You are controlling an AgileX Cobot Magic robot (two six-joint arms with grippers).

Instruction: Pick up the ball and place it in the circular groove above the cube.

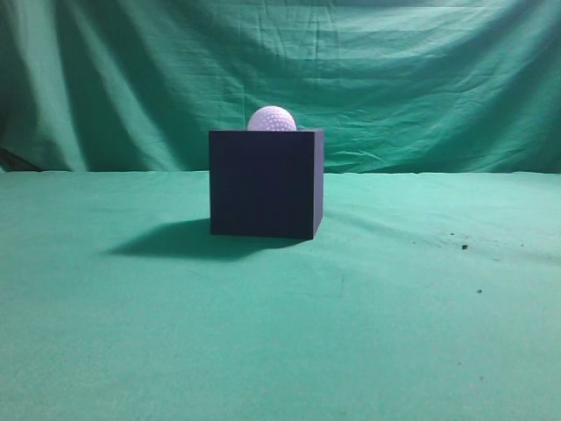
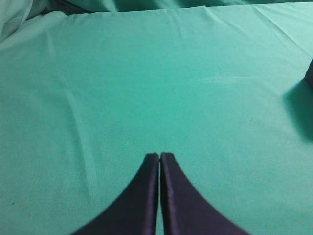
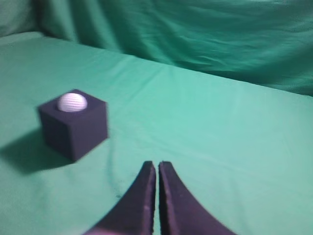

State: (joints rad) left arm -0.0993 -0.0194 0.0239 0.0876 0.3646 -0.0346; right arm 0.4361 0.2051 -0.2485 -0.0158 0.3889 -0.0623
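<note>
The dark navy cube (image 1: 266, 182) stands on the green cloth at the middle of the exterior view. The white dimpled ball (image 1: 272, 119) sits on the cube's top, its lower part sunk below the top edge. In the right wrist view the cube (image 3: 73, 126) is at the left with the ball (image 3: 72, 102) resting in its top. My right gripper (image 3: 157, 164) is shut and empty, well to the right of the cube. My left gripper (image 2: 160, 156) is shut and empty over bare cloth; a corner of the cube (image 2: 309, 73) shows at the right edge.
Green cloth covers the table (image 1: 280, 333) and hangs as a wrinkled backdrop (image 1: 394, 70) behind it. A few dark specks (image 1: 465, 246) lie on the cloth at the right. Neither arm shows in the exterior view.
</note>
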